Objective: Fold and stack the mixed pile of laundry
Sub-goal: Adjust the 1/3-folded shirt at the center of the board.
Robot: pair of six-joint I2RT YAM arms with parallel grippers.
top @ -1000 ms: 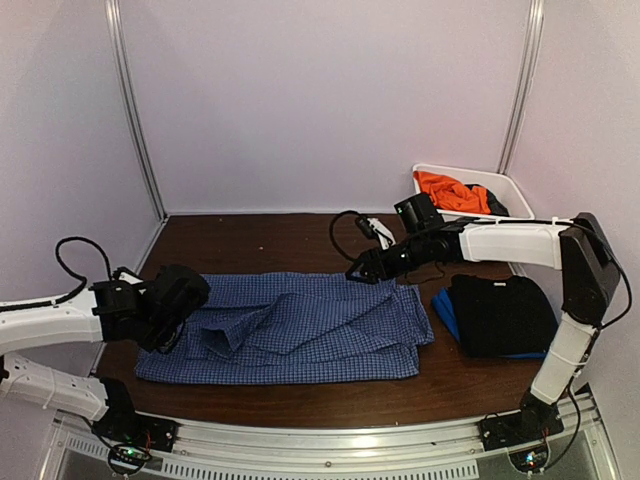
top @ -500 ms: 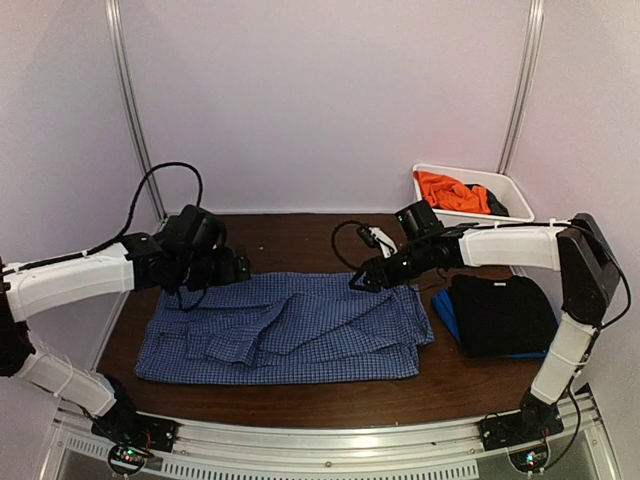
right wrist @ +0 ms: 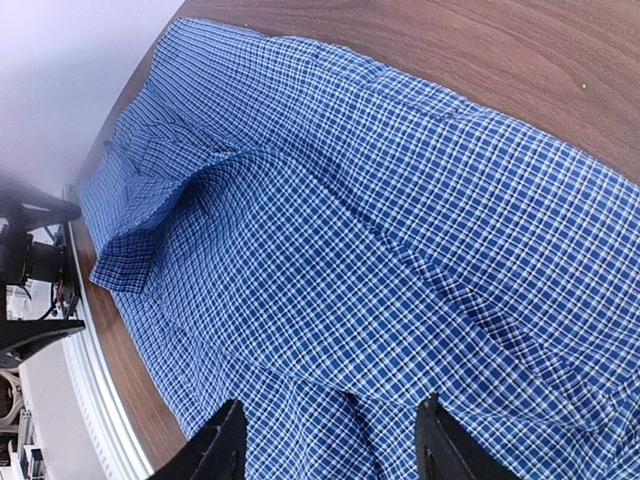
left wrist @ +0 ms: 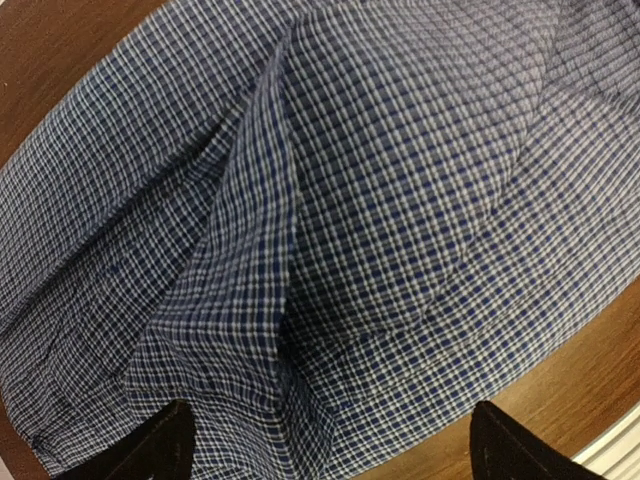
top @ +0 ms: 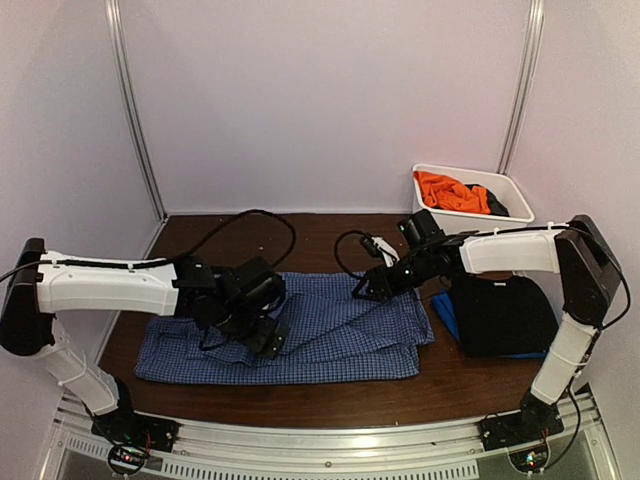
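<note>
A dark brown wooden table [top: 450, 388] is enclosed on three sides by plain pale walls. The back wall [top: 320, 100] is bare and faintly tinged with lilac; the left wall [top: 55, 120] and the right wall [top: 590, 100] are of the same tone. Two thin metal posts are set in the far corners, the left post [top: 132, 110] and the right post [top: 521, 85]. A ribbed aluminium rail [top: 340, 447] is run along the table's near edge. The space is lit softly and evenly, and only weak shadows are cast on the wood.
</note>
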